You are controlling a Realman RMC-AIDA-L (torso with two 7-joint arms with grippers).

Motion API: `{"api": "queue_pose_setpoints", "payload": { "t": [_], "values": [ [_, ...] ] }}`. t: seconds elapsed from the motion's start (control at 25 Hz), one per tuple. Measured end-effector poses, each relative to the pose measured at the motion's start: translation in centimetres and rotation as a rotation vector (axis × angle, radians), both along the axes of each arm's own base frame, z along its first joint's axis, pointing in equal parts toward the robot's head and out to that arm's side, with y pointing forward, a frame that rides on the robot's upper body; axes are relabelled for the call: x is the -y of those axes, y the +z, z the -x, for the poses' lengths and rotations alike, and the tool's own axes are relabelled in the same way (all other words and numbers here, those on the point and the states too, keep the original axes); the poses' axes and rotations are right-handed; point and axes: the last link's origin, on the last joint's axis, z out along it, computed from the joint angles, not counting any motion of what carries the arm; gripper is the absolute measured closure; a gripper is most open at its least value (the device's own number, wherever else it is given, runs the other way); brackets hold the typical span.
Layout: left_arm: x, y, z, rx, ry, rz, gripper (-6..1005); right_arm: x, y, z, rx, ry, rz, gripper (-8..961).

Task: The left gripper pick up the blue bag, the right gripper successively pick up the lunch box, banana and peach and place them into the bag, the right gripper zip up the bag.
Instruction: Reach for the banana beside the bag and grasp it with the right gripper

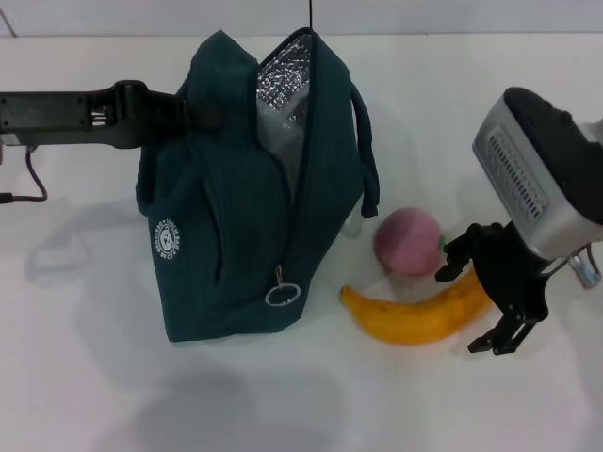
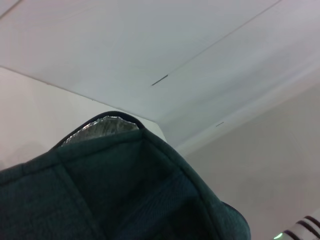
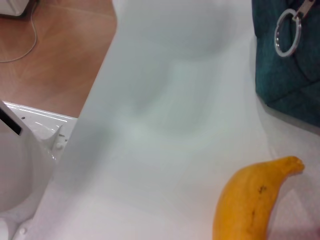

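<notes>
My left arm reaches in level from the left side, w/ the left gripper point(image 1: 193, 111) at the upper rear of the blue bag point(image 1: 236, 235); its tips are hidden against the fabric. My right arm comes in from the right, silver wrist angled downward. The right gripper point(image 1: 480, 306) hangs low, black fingers point(image 1: 457, 259) spread apart, holding nothing.

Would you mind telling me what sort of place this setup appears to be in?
Probably an indoor robot test bench: a plain white tabletop holds only staged items, a dark teal fabric lunch bag, a pink peach and a yellow banana, with wood-look flooring and a loose cable beyond its edge.
</notes>
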Motion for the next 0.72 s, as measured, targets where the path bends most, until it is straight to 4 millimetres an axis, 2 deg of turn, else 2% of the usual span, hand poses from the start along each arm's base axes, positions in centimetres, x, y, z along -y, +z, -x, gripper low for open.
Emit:
{"api": "queue_pose_setpoints", "payload": {
  "t": [0.72],
  "values": [
    [-0.2,-0.3,-0.4,-0.010,-0.019,0.002,965,-1.2,-2.7,-1.2,0.020,0.011,-0.028,82]
  ]
}}
